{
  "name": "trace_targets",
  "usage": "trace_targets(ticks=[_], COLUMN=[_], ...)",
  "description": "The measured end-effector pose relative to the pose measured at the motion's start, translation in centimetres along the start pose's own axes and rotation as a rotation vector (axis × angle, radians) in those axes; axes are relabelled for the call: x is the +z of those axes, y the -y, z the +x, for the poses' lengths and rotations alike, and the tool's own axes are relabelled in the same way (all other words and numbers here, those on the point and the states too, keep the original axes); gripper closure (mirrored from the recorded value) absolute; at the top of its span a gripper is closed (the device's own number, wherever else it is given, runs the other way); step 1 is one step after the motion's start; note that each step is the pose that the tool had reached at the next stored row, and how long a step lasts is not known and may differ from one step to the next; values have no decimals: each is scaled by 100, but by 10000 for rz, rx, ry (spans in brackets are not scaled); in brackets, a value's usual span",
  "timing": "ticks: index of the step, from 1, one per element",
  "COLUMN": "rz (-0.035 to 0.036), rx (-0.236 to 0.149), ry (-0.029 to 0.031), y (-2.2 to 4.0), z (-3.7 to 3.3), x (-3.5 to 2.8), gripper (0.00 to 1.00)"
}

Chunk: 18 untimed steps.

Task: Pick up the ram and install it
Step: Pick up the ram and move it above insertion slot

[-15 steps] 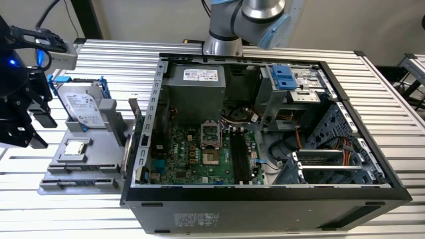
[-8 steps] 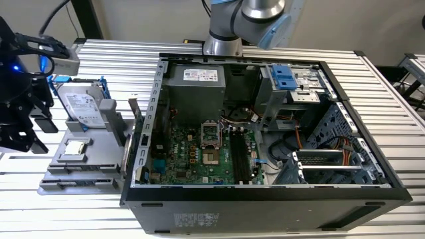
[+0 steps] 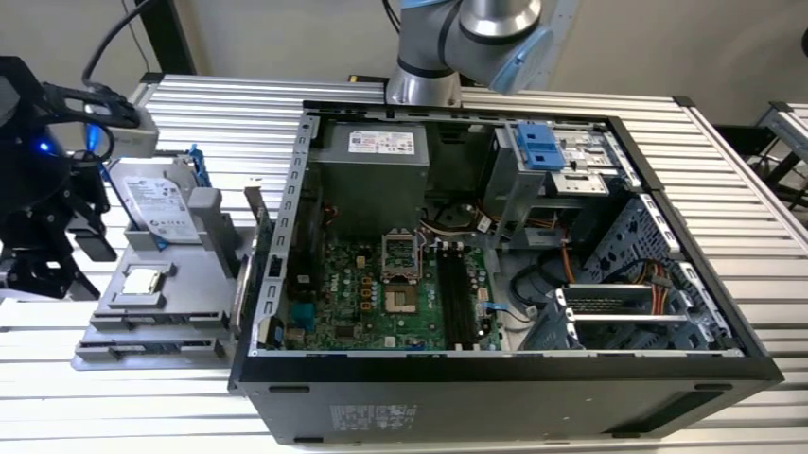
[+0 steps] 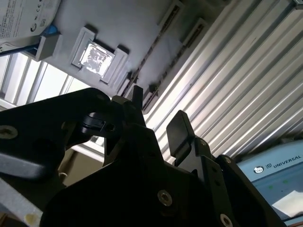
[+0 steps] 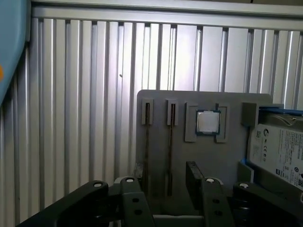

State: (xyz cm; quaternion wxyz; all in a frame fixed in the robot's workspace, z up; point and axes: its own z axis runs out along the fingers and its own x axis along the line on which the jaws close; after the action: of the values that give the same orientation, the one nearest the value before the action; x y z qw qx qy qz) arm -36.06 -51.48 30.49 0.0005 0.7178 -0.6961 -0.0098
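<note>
Hovering above grey tray (image 5: 208, 161) on ribbed worktop (image 5: 85, 94) with fingers (image 5: 194, 172) spread wide, gripping nothing. Locating ram (image 5: 170, 142) as thin strip on edge in slot at tray end opposite hard drive (image 5: 279, 151), processor chip (image 5: 207, 122) between; probably stood so to offer top edge for pinch. Straddling that slot in first wrist view, seemingly lined up along it. Noting open computer case (image 3: 505, 397) beside tray, motherboard (image 3: 354, 293) facing up, likely for access from above.

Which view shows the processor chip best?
The first wrist view: the processor chip sits square-on in its gray holder. The second wrist view shows it washed out by glare; the exterior view shows it far off, at an angle.
</note>
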Motion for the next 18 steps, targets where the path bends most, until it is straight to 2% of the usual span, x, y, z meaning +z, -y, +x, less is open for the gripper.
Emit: trace_targets(ticks=[7, 18], rz=[-1, -4], rx=[-1, 42], ry=[-1, 0], y=[1, 2], z=[19, 100], x=[127, 326], gripper=[0, 0])
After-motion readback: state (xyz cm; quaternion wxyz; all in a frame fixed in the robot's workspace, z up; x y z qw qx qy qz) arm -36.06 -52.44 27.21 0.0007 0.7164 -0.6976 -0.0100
